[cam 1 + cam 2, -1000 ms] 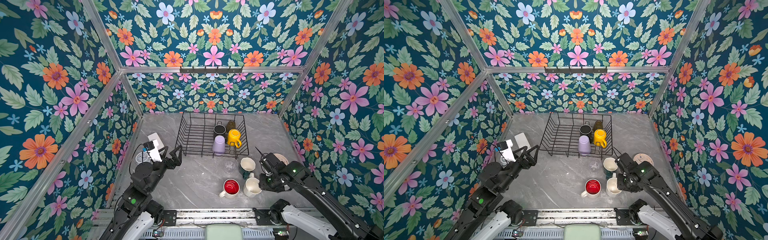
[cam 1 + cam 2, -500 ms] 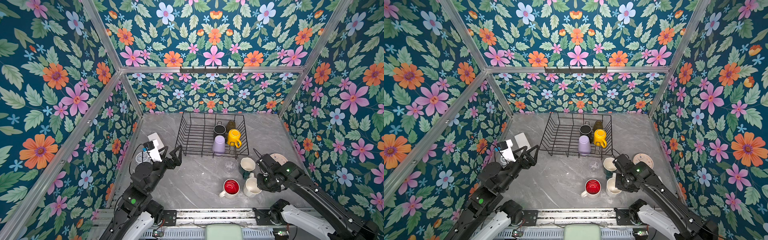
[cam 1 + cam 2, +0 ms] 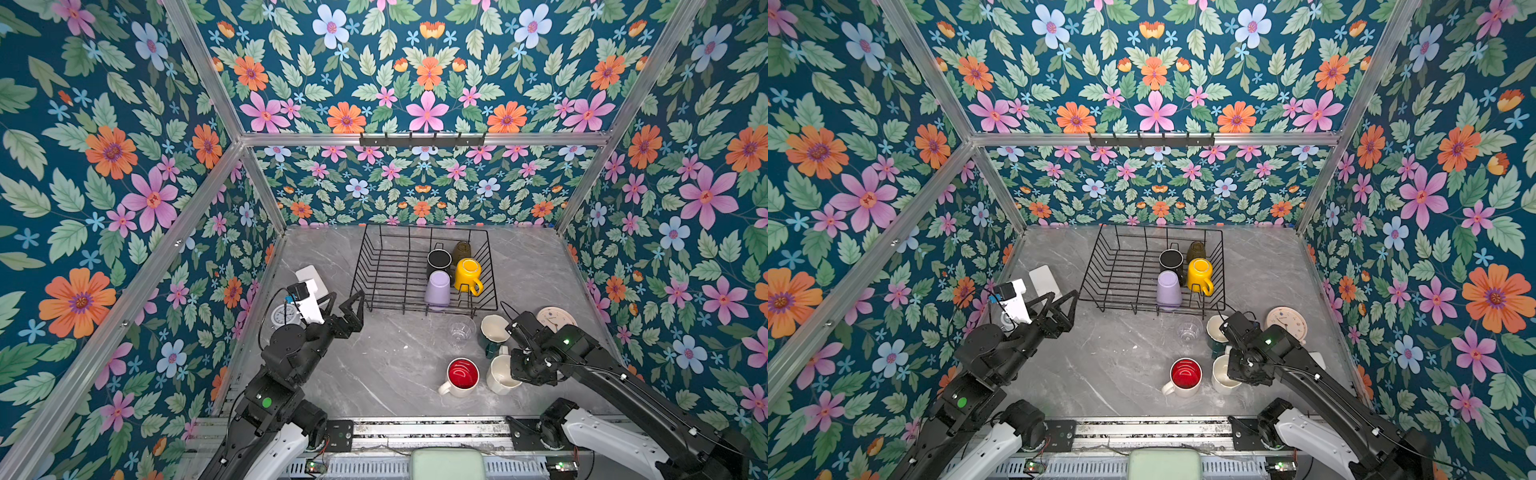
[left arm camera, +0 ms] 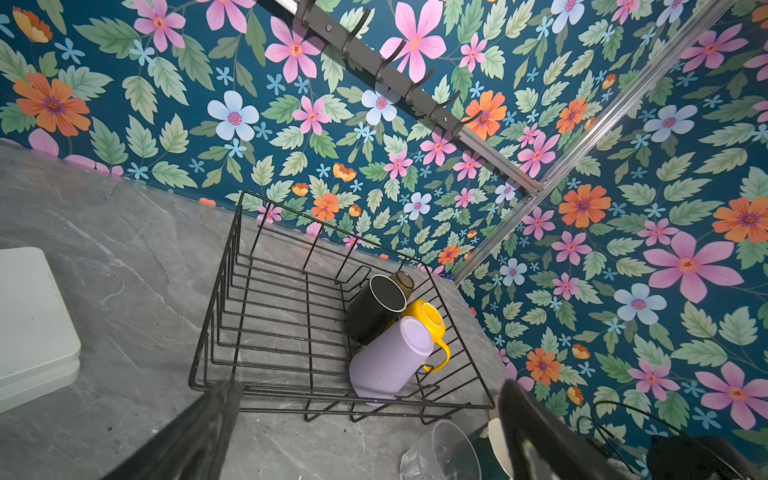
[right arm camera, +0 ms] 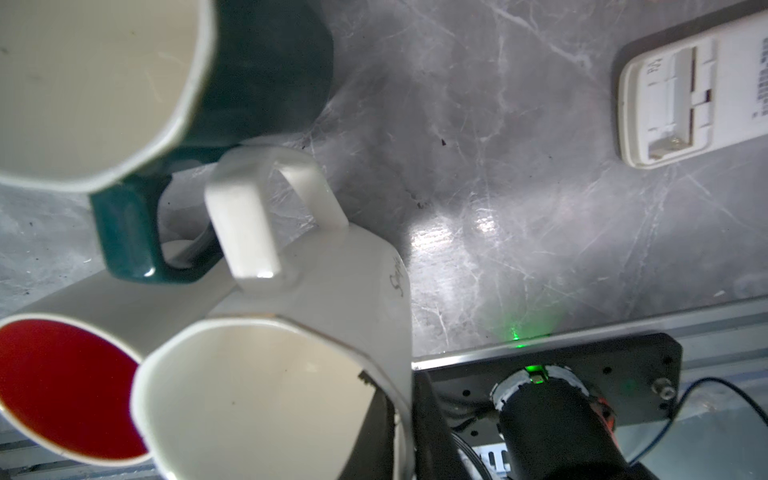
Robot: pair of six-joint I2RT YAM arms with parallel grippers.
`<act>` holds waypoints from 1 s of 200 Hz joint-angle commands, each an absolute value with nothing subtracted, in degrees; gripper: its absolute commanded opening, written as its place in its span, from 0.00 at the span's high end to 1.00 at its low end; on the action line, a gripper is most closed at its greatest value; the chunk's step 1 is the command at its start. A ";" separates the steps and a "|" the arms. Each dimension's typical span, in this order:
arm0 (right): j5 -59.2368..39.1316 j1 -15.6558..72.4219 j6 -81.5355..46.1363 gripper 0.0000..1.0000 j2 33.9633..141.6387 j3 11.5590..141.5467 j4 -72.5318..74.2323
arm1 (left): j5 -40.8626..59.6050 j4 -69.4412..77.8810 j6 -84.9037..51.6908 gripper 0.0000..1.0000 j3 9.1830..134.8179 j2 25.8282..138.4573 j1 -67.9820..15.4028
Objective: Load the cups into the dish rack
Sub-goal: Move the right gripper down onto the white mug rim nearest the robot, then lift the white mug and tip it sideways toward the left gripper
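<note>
two jaws of the right gripper [image 5: 400, 397] pinch the cream mug [image 5: 257, 395] wall; left gripper [image 3: 344, 300] gapes wide, empty, rack [image 3: 395, 270] just ahead.

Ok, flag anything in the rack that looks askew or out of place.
The lilac tumbler at the near edge of the dish rack sits base up and clearly tilted. It leans toward the black mug rather than standing square. Nothing looks spilled or broken.
</note>
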State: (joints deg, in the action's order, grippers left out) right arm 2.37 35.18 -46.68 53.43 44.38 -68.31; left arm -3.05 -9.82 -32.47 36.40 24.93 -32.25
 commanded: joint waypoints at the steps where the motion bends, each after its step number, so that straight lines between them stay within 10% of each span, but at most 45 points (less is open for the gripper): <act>1: 3.06 35.55 -48.25 0.91 53.61 43.96 -67.33 | -2.82 -8.33 -31.38 0.00 36.47 25.05 -32.17; 200: 3.50 35.99 -40.18 1.00 51.45 72.85 -81.74 | 1.27 -3.64 -32.66 0.01 35.01 24.69 -32.17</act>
